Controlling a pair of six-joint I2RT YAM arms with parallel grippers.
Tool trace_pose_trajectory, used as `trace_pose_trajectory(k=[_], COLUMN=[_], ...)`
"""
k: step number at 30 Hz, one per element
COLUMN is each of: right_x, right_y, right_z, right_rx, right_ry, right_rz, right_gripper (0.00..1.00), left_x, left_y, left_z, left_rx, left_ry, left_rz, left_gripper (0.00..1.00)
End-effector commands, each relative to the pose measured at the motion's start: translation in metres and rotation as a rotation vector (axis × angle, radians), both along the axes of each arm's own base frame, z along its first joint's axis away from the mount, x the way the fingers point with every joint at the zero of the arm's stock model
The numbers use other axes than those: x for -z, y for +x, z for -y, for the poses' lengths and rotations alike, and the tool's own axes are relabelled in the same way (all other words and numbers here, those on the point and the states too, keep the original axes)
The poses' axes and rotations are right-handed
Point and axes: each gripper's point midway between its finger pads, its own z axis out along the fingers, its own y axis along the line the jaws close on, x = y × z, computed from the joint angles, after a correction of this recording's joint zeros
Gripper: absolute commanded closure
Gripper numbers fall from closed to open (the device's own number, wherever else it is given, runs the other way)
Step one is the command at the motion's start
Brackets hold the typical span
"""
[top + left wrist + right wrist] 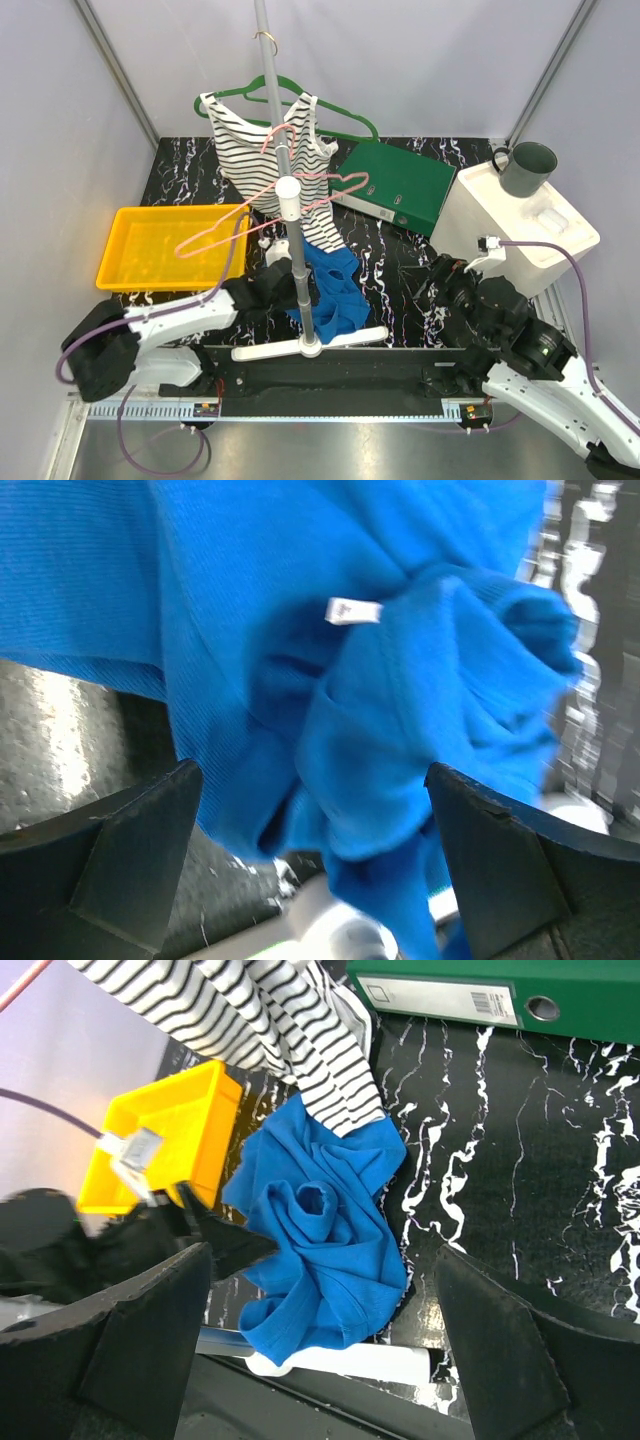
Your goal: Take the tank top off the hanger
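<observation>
Worktop (400, 265): blue tank top (335, 285) crumpled by rack base (260, 352), off pink hanger (215, 231) | L/R jaws spread wide, nothing gripped | L about to close on tank top.

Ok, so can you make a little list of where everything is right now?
blue garment: crumpled on the table at the foot of the rack
striped top: hanging on green hanger
pink hanger: on rack, looks bare
yellow tray: left of rack
left end effector: open, at blue garment
right end effector: open, holding nothing
</observation>
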Motion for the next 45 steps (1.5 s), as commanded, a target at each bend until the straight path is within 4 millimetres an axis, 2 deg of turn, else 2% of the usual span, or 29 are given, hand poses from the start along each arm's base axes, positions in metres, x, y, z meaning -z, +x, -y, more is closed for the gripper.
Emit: trace_pose_trajectory(k=[1,6,9,10,12,13,14,15,17,19,20,22,25,26,27,31,33,37,39,40,42,43,44,45], right_x=[-0.003,0.000,0.002,0.004,0.007,0.008,0.011,0.011,0.014,0.015,0.016,0.015,0.014,0.015,0.014,0.011,0.008,0.000,-0.005,-0.006,-0.011,-0.010,-0.011,-0.009], right_y=[-0.001,-0.004,-0.004,-0.004,-0.004,-0.004,-0.004,-0.004,-0.006,-0.006,-0.007,-0.008,-0.008,-0.009,-0.008,-0.006,-0.005,-0.005,-0.004,-0.004,-0.004,-0.005,-0.005,-0.004], right_z=[0.012,0.016,0.015,0.015,0.013,0.013,0.012,0.010,0.007,0.005,0.003,0.001,0.000,0.000,0.000,0.000,-0.002,-0.006,-0.008,-0.009,-0.011,-0.012,-0.013,-0.014], right_rx=[0.049,0.050,0.048,0.047,0.039,0.037,0.033,0.026,0.009,-0.001,-0.011,-0.020,-0.029,-0.034,-0.036,-0.046,-0.061,-0.085,-0.095,-0.100,-0.108,-0.114,-0.117,-0.123], right_ry=[0.021,0.022,0.023,0.021,0.018,0.015,0.015,0.021,0.024,0.031,0.034,0.042,0.040,0.030,0.027,-0.006,-0.023,-0.041,-0.040,-0.043,-0.037,-0.037,-0.035,-0.040], right_rz=[0.016,0.025,0.021,0.019,0.013,0.012,0.008,0.009,0.003,0.003,0.001,0.005,0.015,0.019,0.025,0.047,0.057,0.077,0.089,0.092,0.103,0.101,0.102,0.099], right_gripper=[0.00,0.00,0.01,0.00,0.00,0.00,0.00,0.00,0.00,0.00,0.00,0.01,0.00,0.00,0.00,0.00,0.00,0.00,0.00,0.00,0.00,0.00,0.00,0.00], left_x=[-0.001,0.028,0.036,0.030,0.027,0.019,0.015,0.012,-0.005,-0.011,-0.029,-0.038,-0.064,-0.066,-0.084,-0.122,-0.133,-0.157,-0.180,-0.203,-0.233,-0.261,-0.276,-0.299], left_y=[0.026,0.014,0.009,0.009,0.008,0.009,0.010,0.008,0.009,0.005,0.006,0.002,-0.003,-0.006,-0.007,-0.010,-0.015,-0.023,-0.026,-0.028,-0.027,-0.026,-0.026,-0.029], left_z=[0.002,-0.004,-0.007,-0.005,-0.006,-0.005,-0.008,-0.013,-0.018,-0.030,-0.034,-0.049,-0.073,-0.081,-0.087,-0.125,-0.142,-0.192,-0.211,-0.226,-0.239,-0.251,-0.256,-0.269], left_rx=[-0.127,-0.180,-0.196,-0.200,-0.194,-0.191,-0.198,-0.204,-0.215,-0.223,-0.234,-0.258,-0.316,-0.326,-0.342,-0.431,-0.463,-0.609,-0.652,-0.680,-0.711,-0.736,-0.748,-0.763], left_ry=[0.078,0.101,0.072,0.040,0.010,-0.012,-0.013,0.001,-0.024,-0.006,-0.044,-0.038,-0.099,-0.094,-0.159,-0.210,-0.202,-0.190,-0.194,-0.182,-0.166,-0.118,-0.092,-0.036], left_rz=[0.090,0.021,0.010,0.022,0.037,0.055,0.068,0.067,0.102,0.109,0.146,0.167,0.222,0.228,0.268,0.384,0.408,0.490,0.542,0.601,0.669,0.726,0.749,0.787], left_gripper=[0.01,0.03,0.26,0.48,0.67,0.76,0.95,1.00,1.00,1.00,1.00,1.00,1.00,1.00,1.00,1.00,1.00,1.00,1.00,1.00,1.00,1.00,1.00,1.00])
